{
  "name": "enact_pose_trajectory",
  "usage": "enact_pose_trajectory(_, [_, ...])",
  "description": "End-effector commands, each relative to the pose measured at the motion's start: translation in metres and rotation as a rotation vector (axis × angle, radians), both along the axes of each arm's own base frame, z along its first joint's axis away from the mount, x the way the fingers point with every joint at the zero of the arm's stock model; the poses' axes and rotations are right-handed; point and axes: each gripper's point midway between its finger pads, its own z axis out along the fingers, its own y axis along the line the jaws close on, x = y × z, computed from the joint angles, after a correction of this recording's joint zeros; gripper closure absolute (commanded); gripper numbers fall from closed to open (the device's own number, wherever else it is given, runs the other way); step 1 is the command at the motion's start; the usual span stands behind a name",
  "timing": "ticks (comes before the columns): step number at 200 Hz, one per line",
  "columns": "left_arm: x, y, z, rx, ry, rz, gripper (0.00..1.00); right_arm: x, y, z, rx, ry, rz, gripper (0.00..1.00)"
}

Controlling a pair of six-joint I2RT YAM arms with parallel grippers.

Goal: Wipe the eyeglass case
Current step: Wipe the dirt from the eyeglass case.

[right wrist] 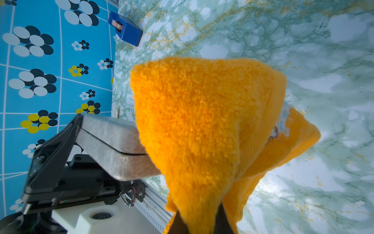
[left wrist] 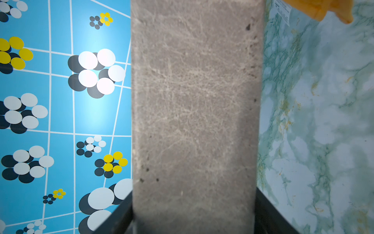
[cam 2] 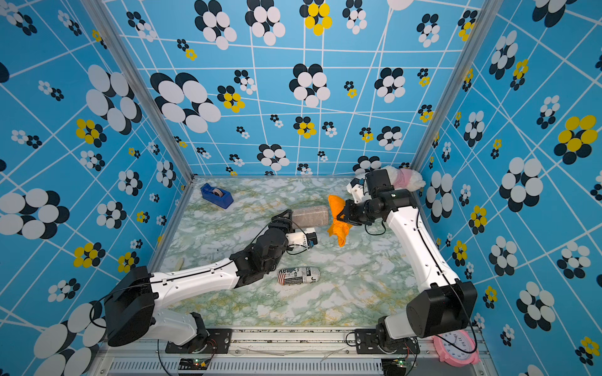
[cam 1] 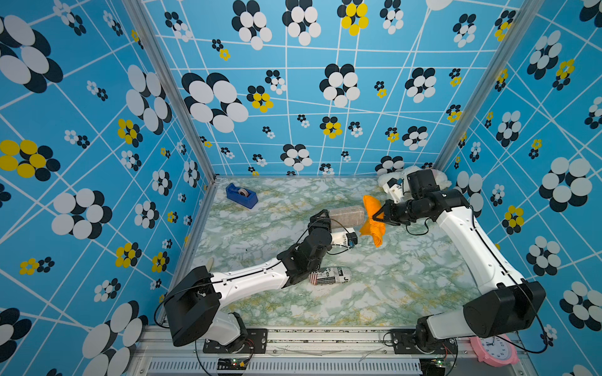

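The eyeglass case (cam 1: pixel 347 216) (cam 2: pixel 310 216) is a grey-brown, scuffed oblong held above the marble tabletop. My left gripper (cam 1: pixel 322 218) (left wrist: pixel 193 220) is shut on one end of it, a black finger on each side. The case (left wrist: pixel 194 101) fills the middle of the left wrist view. My right gripper (cam 1: pixel 379 216) (right wrist: pixel 199 222) is shut on a fluffy orange cloth (cam 1: pixel 373 216) (cam 2: pixel 337 216). The cloth (right wrist: pixel 202 121) hangs just beside the case's (right wrist: pixel 113 141) free end. The case's lid seam shows closed.
A blue tape dispenser (cam 1: pixel 241 195) sits at the back left. A newspaper-print case (cam 1: pixel 330 276) lies near the left forearm. A white and pink plush (cam 2: pixel 404 177) fills the back right corner. A pink clock (cam 1: pixel 495 350) rests on the front rail at the right.
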Motion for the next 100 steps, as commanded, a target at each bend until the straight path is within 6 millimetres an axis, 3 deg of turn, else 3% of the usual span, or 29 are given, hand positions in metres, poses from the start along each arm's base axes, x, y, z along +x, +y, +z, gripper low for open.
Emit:
enact_pose_trajectory(1, [-0.002, -0.002, 0.027, -0.091, -0.031, 0.003, 0.83, 0.008, -0.003, 0.039, -0.043, -0.106, 0.021, 1.0])
enact_pose_trajectory(24, [-0.002, -0.006, 0.022, -0.077, -0.028, -0.007, 0.84, 0.008, 0.02, 0.054, -0.063, -0.119, 0.103, 1.0])
enact_pose_trajectory(51, [0.0, -0.012, 0.022, -0.076, -0.037, -0.011, 0.84, 0.005, 0.065, 0.058, -0.039, -0.111, 0.21, 1.0])
enact_pose_trajectory(86, [0.002, -0.015, 0.021, -0.096, -0.021, -0.01, 0.84, -0.005, 0.121, 0.044, 0.047, -0.078, 0.304, 1.0])
enact_pose_trajectory(100, [0.003, -0.015, 0.021, -0.099, -0.022, -0.005, 0.84, -0.006, 0.132, 0.033, 0.073, -0.054, 0.313, 1.0])
